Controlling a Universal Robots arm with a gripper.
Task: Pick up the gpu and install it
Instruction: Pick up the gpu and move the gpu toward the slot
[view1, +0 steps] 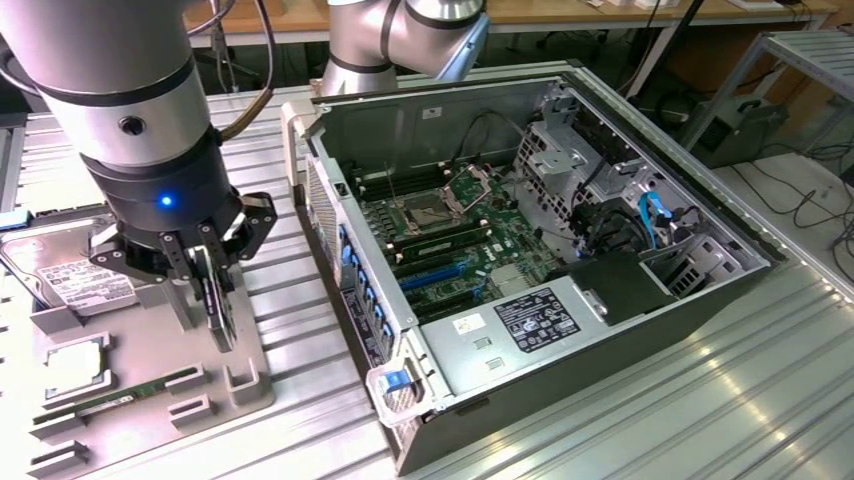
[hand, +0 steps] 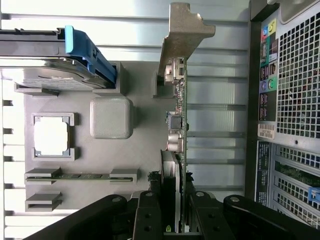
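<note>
The gpu is a thin green card with a black fan, standing on edge between my fingers over the grey holder tray. My gripper is shut on it from above. In the wrist view the gpu shows edge-on, its silver bracket at the far end from my gripper. I cannot tell whether the card's lower edge still touches the tray. The open computer case lies to the exterior view's right of the tray, its motherboard exposed.
The tray also carries a silver hard drive with a blue clip, a CPU and a RAM stick. The case's rear panel stands close beside the card. Everything rests on a ribbed metal table.
</note>
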